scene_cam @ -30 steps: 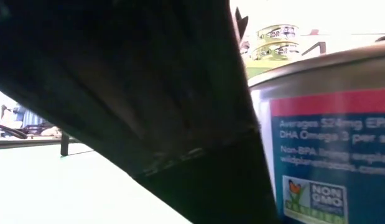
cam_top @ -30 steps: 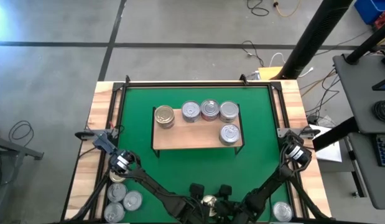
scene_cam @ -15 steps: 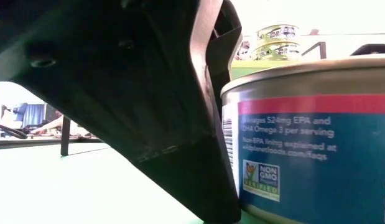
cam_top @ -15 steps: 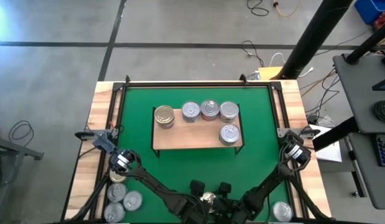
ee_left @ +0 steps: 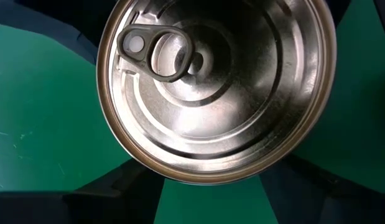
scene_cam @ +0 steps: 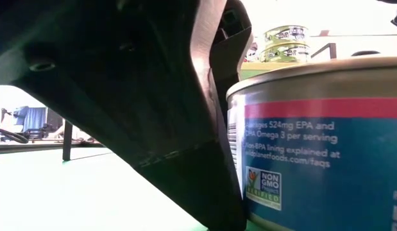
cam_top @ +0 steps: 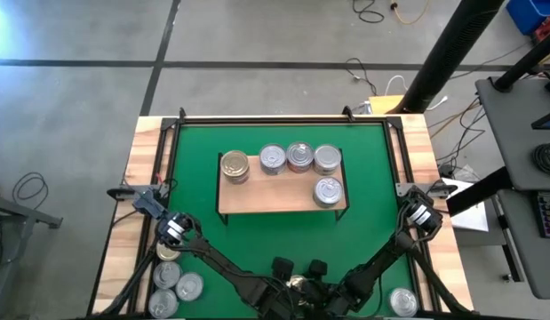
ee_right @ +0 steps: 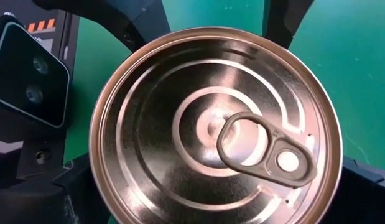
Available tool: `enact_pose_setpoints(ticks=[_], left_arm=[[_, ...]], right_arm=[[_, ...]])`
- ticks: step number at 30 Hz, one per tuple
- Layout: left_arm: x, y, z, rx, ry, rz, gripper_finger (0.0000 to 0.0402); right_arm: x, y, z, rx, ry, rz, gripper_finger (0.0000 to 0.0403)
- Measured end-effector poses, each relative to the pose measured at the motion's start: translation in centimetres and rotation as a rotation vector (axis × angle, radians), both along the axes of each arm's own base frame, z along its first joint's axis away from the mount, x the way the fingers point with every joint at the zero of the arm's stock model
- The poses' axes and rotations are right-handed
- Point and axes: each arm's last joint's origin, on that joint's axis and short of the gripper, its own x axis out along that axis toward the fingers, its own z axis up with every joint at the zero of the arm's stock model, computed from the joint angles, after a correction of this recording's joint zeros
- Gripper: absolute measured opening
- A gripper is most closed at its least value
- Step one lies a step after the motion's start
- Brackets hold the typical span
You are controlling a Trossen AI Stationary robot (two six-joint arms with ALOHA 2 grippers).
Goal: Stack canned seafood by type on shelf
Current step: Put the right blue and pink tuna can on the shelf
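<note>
Round silver tins [cam_top: 298,156] sit on the low light-wood shelf [cam_top: 279,196], a gold-toned tin [cam_top: 235,165] at its left end. At the counter's near edge, the left claw [cam_top: 282,267] is part open at a gold-rimmed tin [ee_left: 216,87]; the right claw [cam_top: 317,267] is spread around the same blue-labelled tin [ee_right: 214,127].

mat: green [cam_top: 195,178] | table: wood [cam_top: 139,169] | floor: cables [cam_top: 368,76]

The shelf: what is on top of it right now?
The shelf holds five tins: one gold-toned at its left, three silver along the back, one front right. Whether any are stacked cannot be seen from above.
</note>
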Motion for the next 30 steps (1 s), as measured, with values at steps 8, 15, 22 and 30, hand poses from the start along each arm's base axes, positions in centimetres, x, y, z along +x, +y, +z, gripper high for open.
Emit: enact_pose_setpoints(ticks=[8, 15, 22, 30], left_arm=[[0.1, 0.2, -0.1, 0.015, -0.005, -0.018, 0.0232], [0.1, 0.2, -0.1, 0.019, -0.006, -0.016, 0.0232], [0.0, 0.4, 0.0, 0.025, -0.004, 0.026, 0.0232], [-1.0, 0.9, 0.8, 0.117, 0.018, 0.078, 0.0232]], right_arm=[[0.0, 0.0, 0.0, 0.032, -0.002, -0.022, 0.0377], [0.1, 0.0, 0.0, 0.042, -0.002, -0.028, 0.0363], [0.1, 0.1, 0.1, 0.083, 0.004, -0.042, 0.0363], [0.2, -0.1, 0.2, 0.129, 0.006, -0.077, 0.0363]])
